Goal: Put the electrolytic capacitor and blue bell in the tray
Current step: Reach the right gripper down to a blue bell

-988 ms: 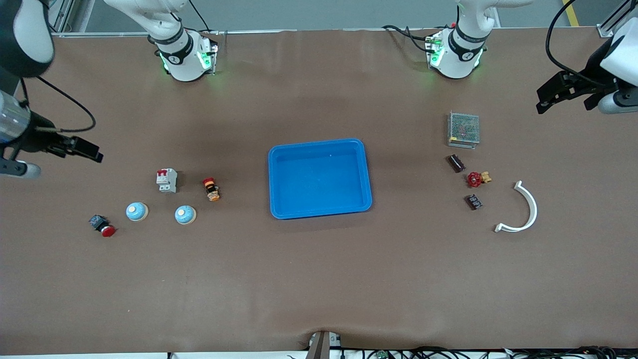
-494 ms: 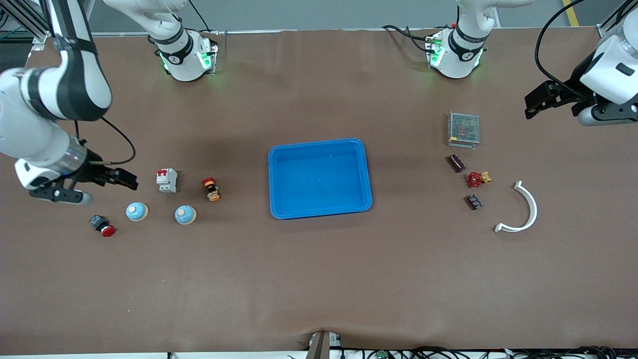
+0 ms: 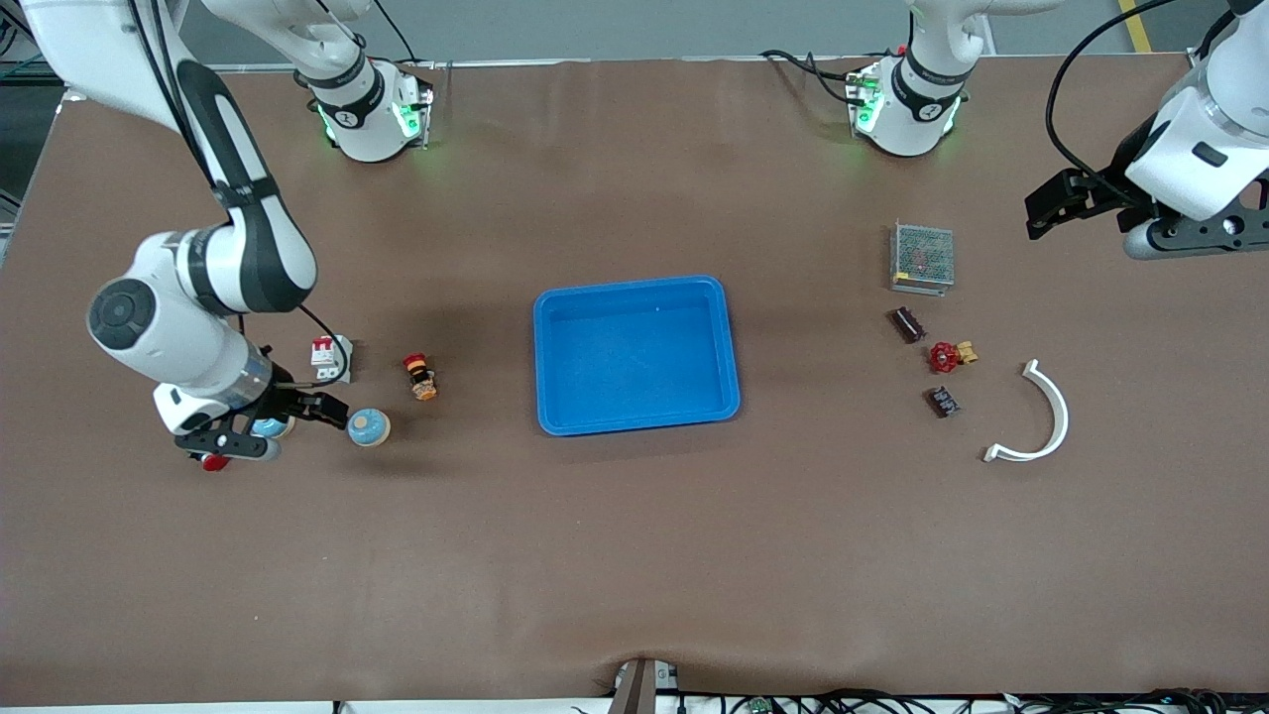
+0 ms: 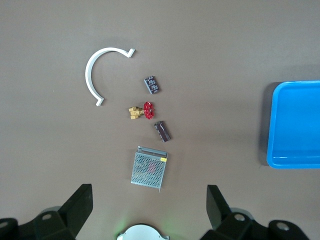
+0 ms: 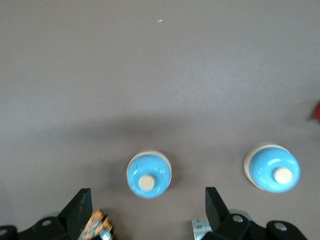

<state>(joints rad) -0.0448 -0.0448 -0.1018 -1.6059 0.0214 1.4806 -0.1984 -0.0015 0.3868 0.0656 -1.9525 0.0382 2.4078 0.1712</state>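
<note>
The blue tray [image 3: 634, 402] lies at the table's middle and also shows in the left wrist view [image 4: 295, 150]. Two blue bells sit toward the right arm's end: one [image 3: 369, 427] [image 5: 148, 175] in the open, the other [image 3: 266, 428] [image 5: 273, 168] partly under the right hand. My right gripper [image 3: 332, 411] [image 5: 147, 220] is open and empty in the air over the bells, with the first bell centred between its fingers. A small dark cylinder, apparently the capacitor [image 3: 907, 324] [image 4: 162, 131], lies near the mesh box. My left gripper [image 3: 1049, 203] [image 4: 149, 212] is open and empty, high over the left arm's end.
Near the bells are a white breaker [image 3: 332, 357], an orange-and-red switch [image 3: 421, 377] and a red push button [image 3: 211, 461]. Toward the left arm's end are a grey mesh box [image 3: 922, 258], a red valve [image 3: 950, 355], a dark block [image 3: 943, 401] and a white arc [image 3: 1041, 416].
My right arm has swung in from the table's end and come over the two bells, covering part of one. My left gripper has shifted a little toward the mesh box.
</note>
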